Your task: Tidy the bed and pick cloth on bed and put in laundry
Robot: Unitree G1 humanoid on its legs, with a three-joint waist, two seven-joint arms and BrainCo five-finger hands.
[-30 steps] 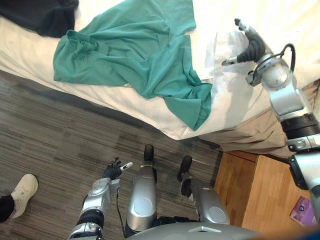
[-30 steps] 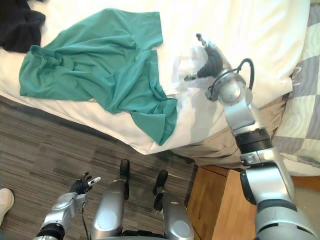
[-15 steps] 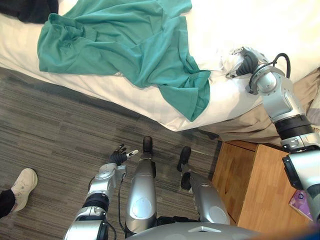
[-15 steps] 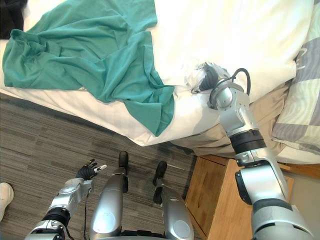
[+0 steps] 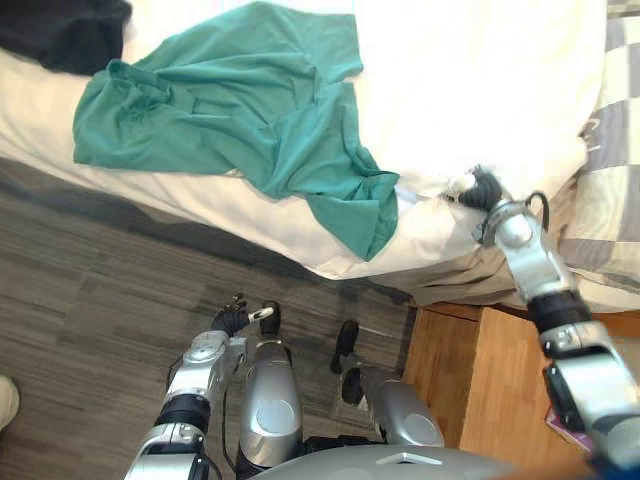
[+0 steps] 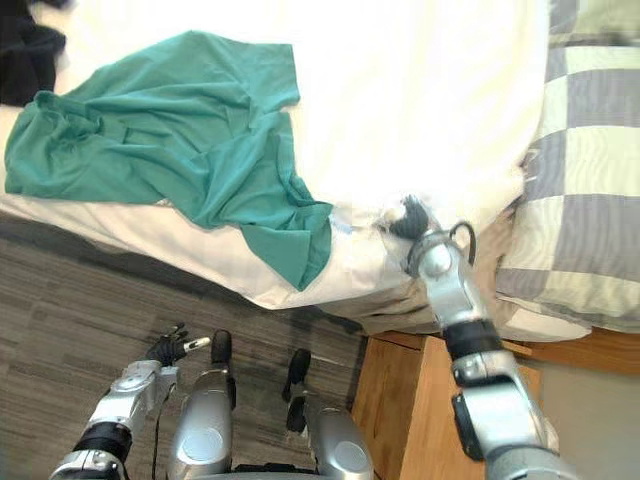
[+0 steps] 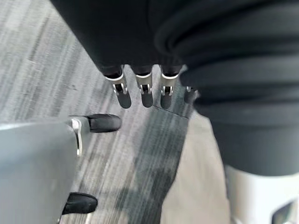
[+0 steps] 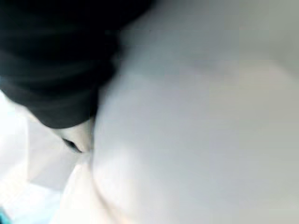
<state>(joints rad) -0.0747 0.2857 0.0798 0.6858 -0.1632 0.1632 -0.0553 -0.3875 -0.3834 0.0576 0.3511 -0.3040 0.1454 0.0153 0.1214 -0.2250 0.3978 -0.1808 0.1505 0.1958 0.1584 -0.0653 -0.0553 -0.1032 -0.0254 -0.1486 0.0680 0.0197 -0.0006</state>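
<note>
The teal cloth (image 5: 240, 110) lies on the bed (image 5: 470, 80), its long axis about 9-to-3. It sits toward 10 o'clock from the right hand (image 5: 482, 190), the nearer one, which is pressed into the bed's edge; its hold I cannot tell. The left hand (image 5: 232, 320) hangs low, fingers apart.

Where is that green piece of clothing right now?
The teal cloth lies spread on the bed, left in the eye views, one corner hanging over the near edge, between a dark garment on its left and the right hand on its right.
</note>
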